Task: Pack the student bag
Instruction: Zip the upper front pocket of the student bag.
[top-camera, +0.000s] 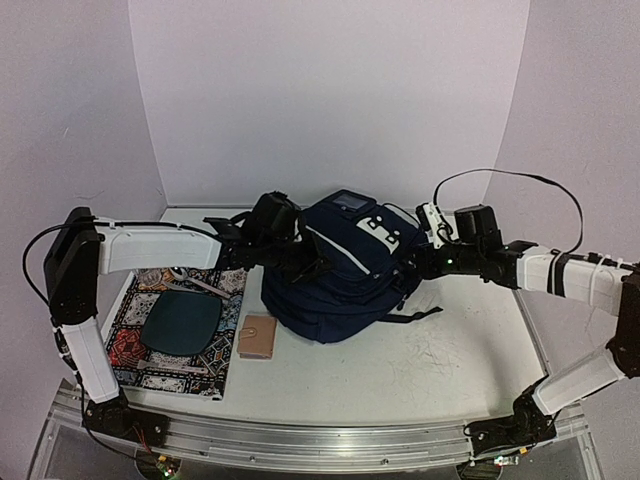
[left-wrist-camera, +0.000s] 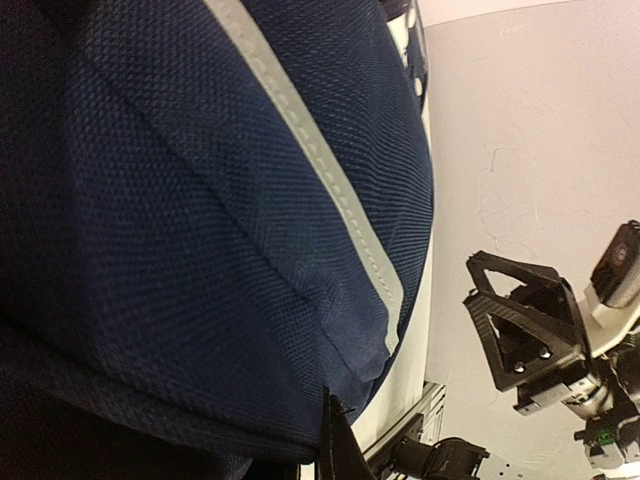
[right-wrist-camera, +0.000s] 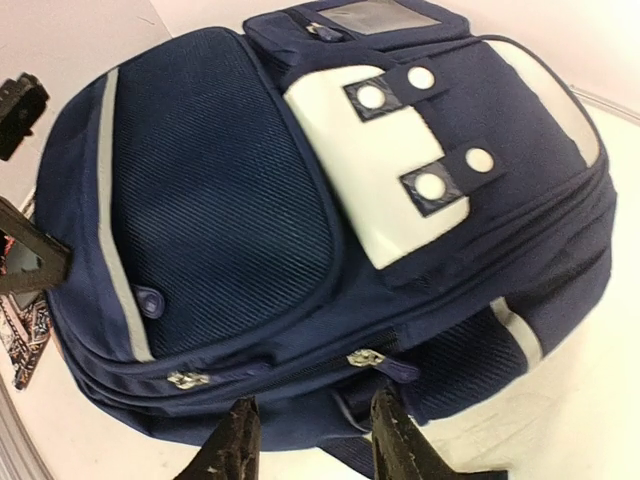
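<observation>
Right gripper (right-wrist-camera: 315, 402): fingers parted to a middling gap, nothing held; set at the bag's (right-wrist-camera: 300, 200) lower seam, with a zip pull (right-wrist-camera: 360, 357) just beyond.
Left gripper (top-camera: 311, 266): shut, pressed into the bag's left side; whether cloth is pinched cannot be told.
Bag: laid mid-table between both arms, zips seen closed.
Handling: judged soft, bulky and saggy; best taken by a pull or a fold.
Around: patterned cloth (top-camera: 140, 350), oval pad (top-camera: 182, 322) on it, brown item (top-camera: 259, 337) just beside.
In the way: closed zips; left arm (top-camera: 150, 248) over the cloth's far edge.
</observation>
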